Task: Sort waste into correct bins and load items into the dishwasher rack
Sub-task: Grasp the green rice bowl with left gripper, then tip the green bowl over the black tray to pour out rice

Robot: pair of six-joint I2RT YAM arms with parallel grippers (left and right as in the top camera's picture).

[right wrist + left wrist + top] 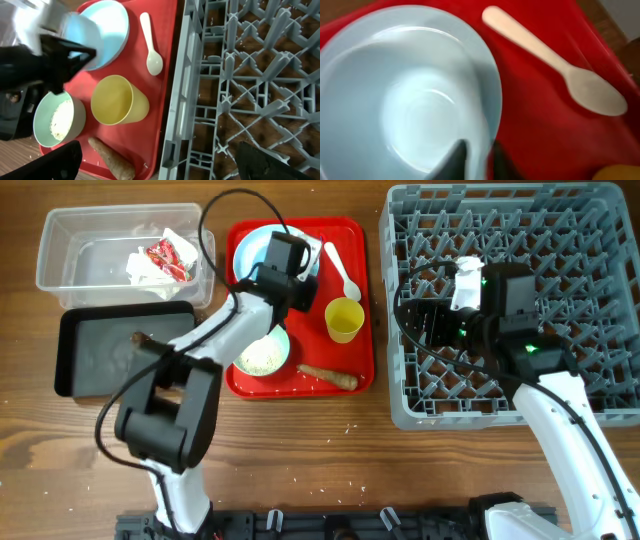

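Bins show whole only from overhead: one clear tub (60, 240) holding one red wrapper (168, 258), print unreadable, and tissue (140, 270); one black tray (90, 365) with one dark lump (140, 337). My left gripper (477, 160) moves, nearly closed, at the rim of the light blue bowl (410, 100) on the red tray (545, 130); pinching or not, I cannot tell. Sharing that tray, one each: pale green bowl (57, 120), yellow cup (117, 100), spoon (555, 65), root (110, 160). Right gripper (157, 150) gapes wide by the dishwasher rack (240, 75).

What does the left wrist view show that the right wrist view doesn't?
Left wrist only: the left tool close up, its fingers at the rim of the light blue bowl. Right wrist only: the pale green bowl holding rice, the root and the dishwasher rack. Both: that bowl, the white spoon and the red tray.
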